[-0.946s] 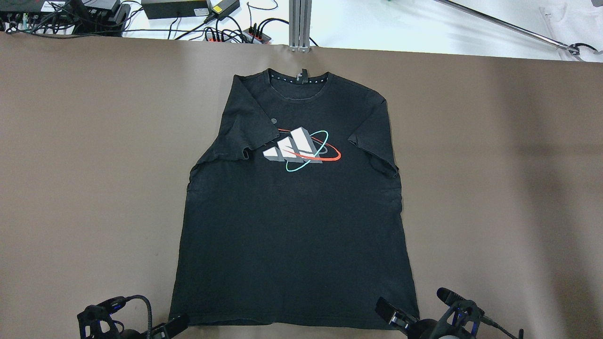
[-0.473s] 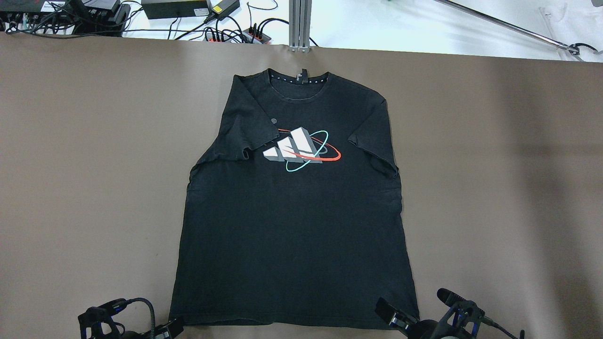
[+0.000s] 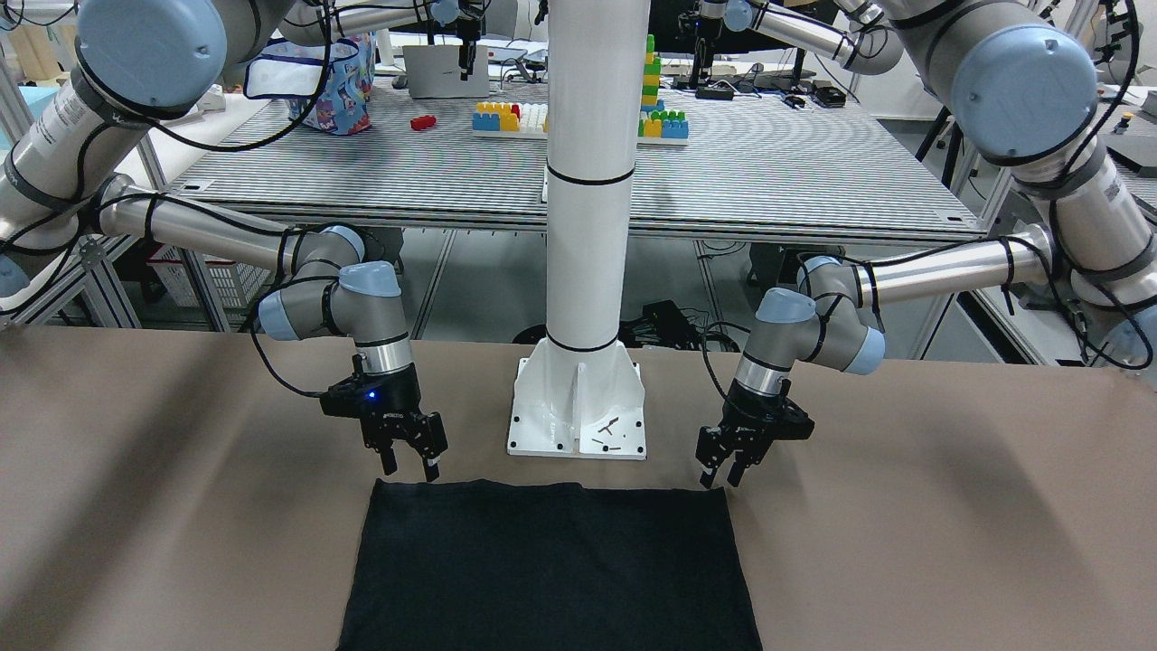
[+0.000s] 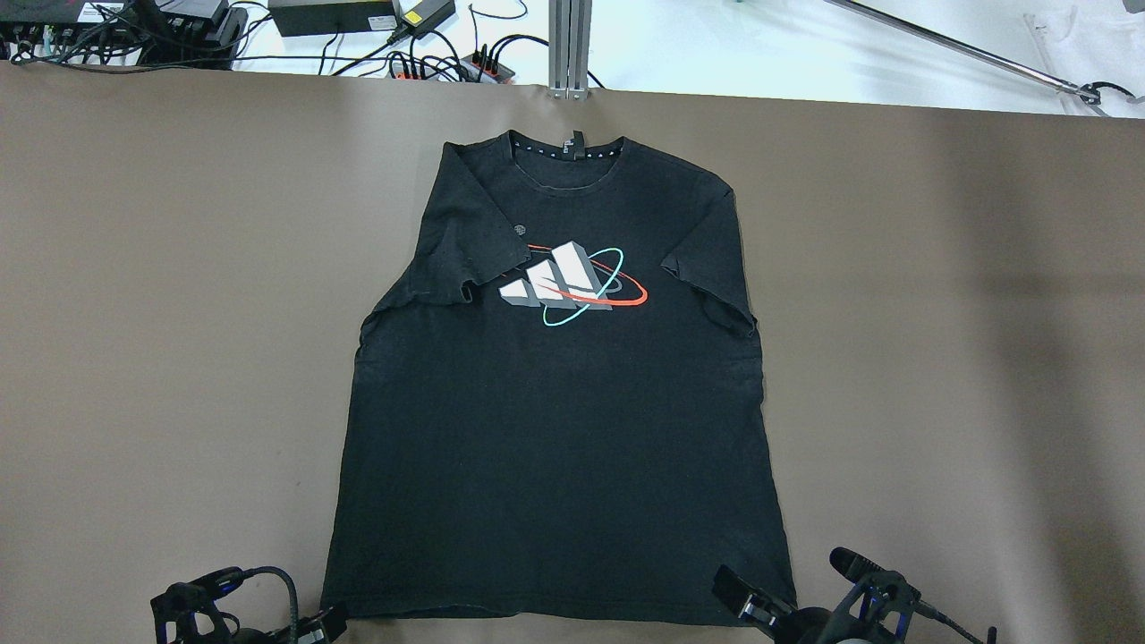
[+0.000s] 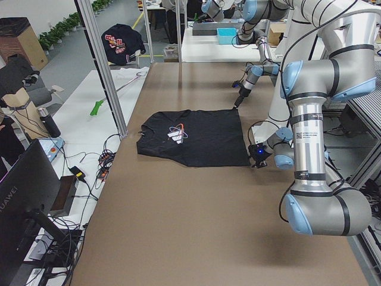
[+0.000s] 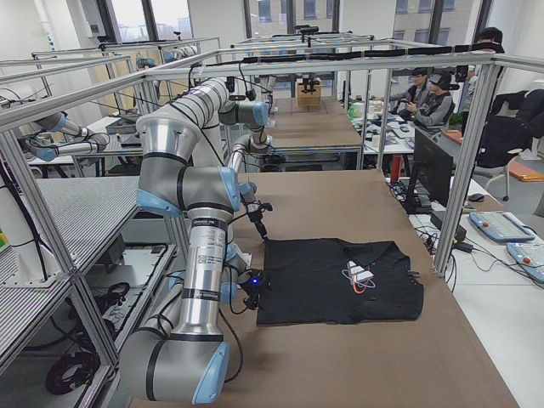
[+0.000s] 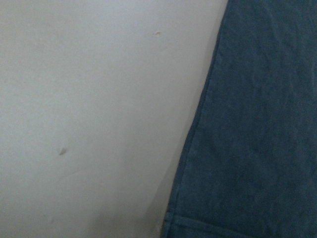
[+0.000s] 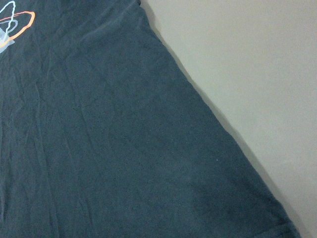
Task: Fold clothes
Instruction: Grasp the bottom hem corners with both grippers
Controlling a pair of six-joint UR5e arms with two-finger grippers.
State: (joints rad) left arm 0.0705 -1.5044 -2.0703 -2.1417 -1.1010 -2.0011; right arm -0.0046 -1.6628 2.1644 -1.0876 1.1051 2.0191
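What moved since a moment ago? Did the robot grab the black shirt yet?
The left gripper came down a little, beside the near corner of the black T-shirt. Nothing was grabbed or let go, and the left gripper is closing while the right is open. The right gripper and the T-shirt stayed put.

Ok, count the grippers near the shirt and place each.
2. The left gripper hangs at one hem corner of the black shirt, the right gripper at the other.
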